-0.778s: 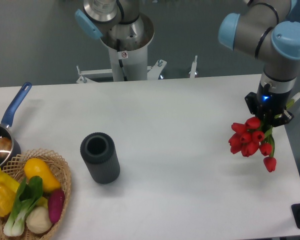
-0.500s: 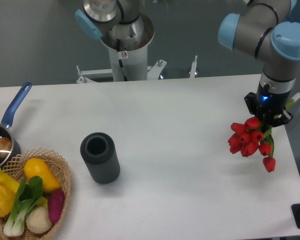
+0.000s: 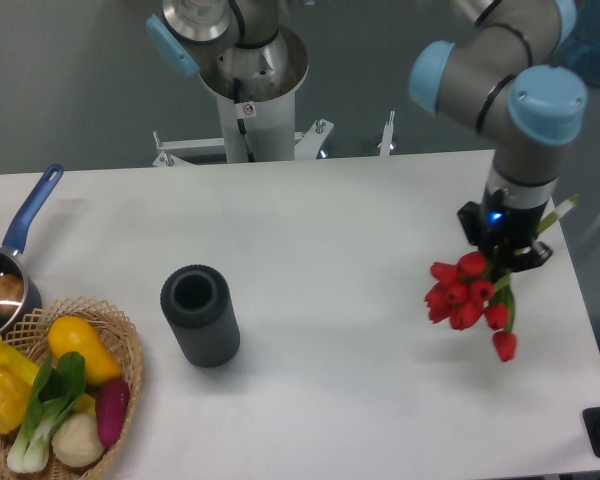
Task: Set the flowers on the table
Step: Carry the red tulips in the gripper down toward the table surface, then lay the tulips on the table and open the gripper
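The flowers (image 3: 467, 298), a bunch of red tulips with green stems, hang from my gripper (image 3: 504, 250) above the right part of the white table (image 3: 340, 230). The buds point down and to the left, and one bud droops lowest. The gripper is shut on the stems; the fingertips are mostly hidden behind the buds and the wrist. The stem ends stick out to the upper right of the gripper.
A dark cylinder (image 3: 199, 315) stands upright left of the middle. A wicker basket (image 3: 108, 325) with vegetables sits at the front left corner. A blue-handled pot (image 3: 8, 272) is at the left edge. The arm's base (image 3: 248, 85) stands behind the table.
The gripper and the flowers have moved left, away from the table's right edge. The rest has not moved.
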`<move>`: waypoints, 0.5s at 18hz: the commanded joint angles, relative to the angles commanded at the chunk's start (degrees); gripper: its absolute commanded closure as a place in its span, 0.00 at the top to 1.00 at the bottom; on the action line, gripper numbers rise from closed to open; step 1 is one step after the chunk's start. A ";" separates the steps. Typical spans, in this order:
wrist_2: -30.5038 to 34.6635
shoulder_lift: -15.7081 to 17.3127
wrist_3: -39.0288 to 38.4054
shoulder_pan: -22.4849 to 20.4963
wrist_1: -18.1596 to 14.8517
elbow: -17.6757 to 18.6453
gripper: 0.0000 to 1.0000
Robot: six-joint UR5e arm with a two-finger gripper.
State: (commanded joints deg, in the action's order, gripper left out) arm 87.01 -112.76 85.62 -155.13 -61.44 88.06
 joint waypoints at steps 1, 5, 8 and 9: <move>0.09 -0.17 -1.40 0.96 0.17 0.26 0.00; 2.54 -2.28 -5.72 4.75 0.35 0.62 0.03; 2.55 -2.73 -5.55 5.54 0.53 0.97 0.23; 2.46 -2.81 -5.11 5.63 0.53 0.97 0.48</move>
State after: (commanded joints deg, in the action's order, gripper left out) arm 89.47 -115.58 80.50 -149.50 -60.91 89.03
